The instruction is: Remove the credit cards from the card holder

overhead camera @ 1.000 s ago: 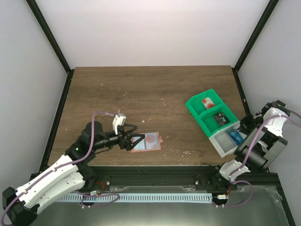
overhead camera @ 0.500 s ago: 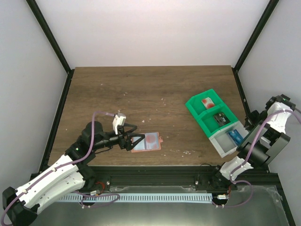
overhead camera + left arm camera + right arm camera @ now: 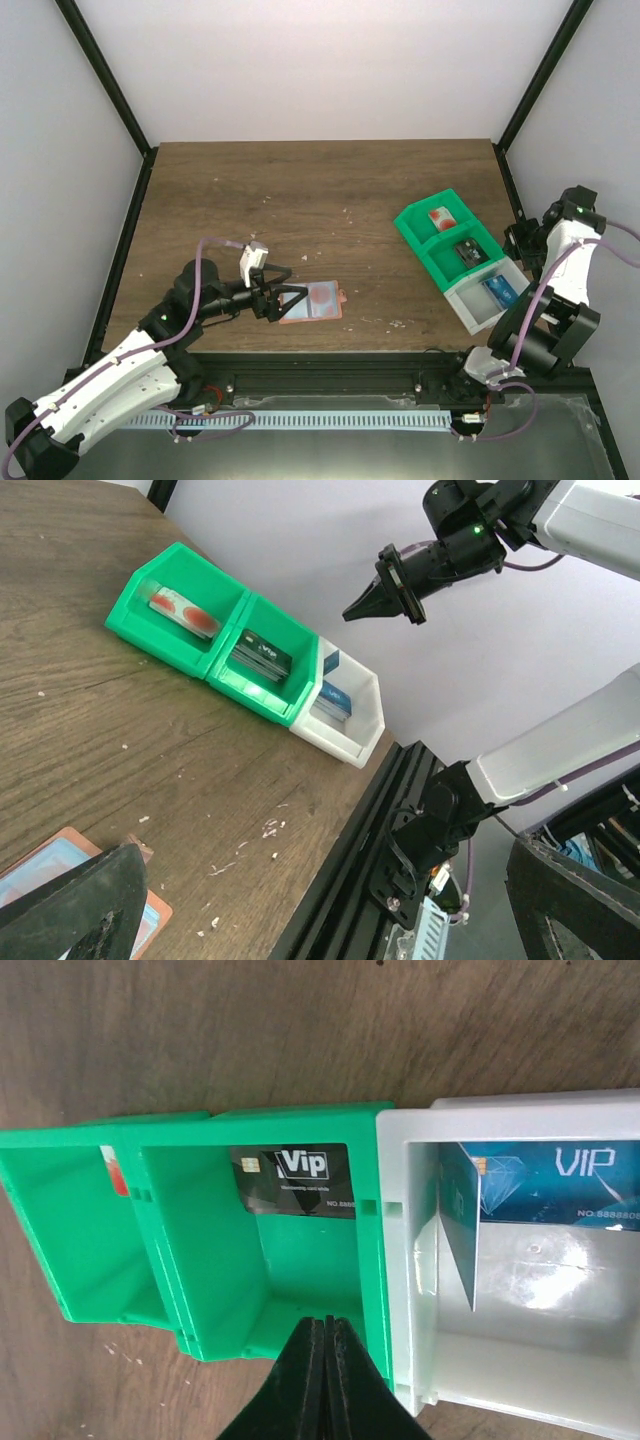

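Note:
The card holder [image 3: 314, 301] lies flat on the table near the front edge; its tan rim and light blue lining show in the left wrist view [image 3: 55, 872]. My left gripper [image 3: 283, 290] is open, its fingers high above the table, and holds nothing. A red and white card [image 3: 440, 216] lies in the far green bin, a black card [image 3: 467, 252] in the middle green bin, and blue cards [image 3: 499, 292] in the white bin. My right gripper [image 3: 520, 246] is shut and empty, above the bins' right side; its closed tips [image 3: 324, 1335] hang over the black card's bin [image 3: 295, 1180].
The bin row [image 3: 412, 228] of two green compartments and one white compartment [image 3: 468, 308] stands at the right, angled toward the table's front right corner. The black frame rail [image 3: 350, 355] runs along the front edge. White crumbs dot the wood by the holder.
My right arm has swung up and back from the white bin toward the back of the table, its gripper shut. The left arm and the card holder have not moved.

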`<state>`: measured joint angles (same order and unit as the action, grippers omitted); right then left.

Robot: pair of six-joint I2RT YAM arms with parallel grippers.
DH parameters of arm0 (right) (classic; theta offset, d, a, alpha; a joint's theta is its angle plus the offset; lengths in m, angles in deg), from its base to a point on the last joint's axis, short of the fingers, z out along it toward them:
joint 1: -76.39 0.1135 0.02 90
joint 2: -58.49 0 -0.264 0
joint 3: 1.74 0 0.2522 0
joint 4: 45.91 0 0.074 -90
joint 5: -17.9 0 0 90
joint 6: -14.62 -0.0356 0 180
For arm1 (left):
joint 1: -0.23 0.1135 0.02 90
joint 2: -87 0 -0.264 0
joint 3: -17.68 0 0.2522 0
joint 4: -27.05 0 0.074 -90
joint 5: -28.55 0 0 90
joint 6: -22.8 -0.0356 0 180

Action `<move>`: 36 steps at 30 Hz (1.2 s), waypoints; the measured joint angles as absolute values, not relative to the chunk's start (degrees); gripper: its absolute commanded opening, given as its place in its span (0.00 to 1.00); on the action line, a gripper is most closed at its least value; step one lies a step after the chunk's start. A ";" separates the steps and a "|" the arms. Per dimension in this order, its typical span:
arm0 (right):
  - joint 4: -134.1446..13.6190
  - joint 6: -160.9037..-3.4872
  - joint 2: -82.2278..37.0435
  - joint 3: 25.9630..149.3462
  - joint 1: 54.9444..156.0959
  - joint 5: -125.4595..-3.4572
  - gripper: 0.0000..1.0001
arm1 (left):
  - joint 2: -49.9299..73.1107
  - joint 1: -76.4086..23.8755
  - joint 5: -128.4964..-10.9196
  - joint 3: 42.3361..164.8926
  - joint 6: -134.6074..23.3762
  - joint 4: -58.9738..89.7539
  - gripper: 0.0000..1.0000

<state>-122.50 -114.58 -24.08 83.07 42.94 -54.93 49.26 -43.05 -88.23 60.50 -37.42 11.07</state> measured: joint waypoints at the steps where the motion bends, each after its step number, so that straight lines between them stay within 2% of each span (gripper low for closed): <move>1: -122.06 -115.08 -23.81 82.96 42.96 -54.73 0.01 | 49.24 -43.05 -88.32 60.50 -37.42 11.07 1.00; 24: -116.92 -118.95 -20.51 70.87 43.12 -58.25 0.01 | 49.54 -43.05 -88.63 60.29 -37.39 11.07 1.00; 36: -118.63 -118.54 -20.93 71.22 43.12 -68.11 0.00 | 50.48 -43.05 -88.69 59.80 -37.35 11.05 1.00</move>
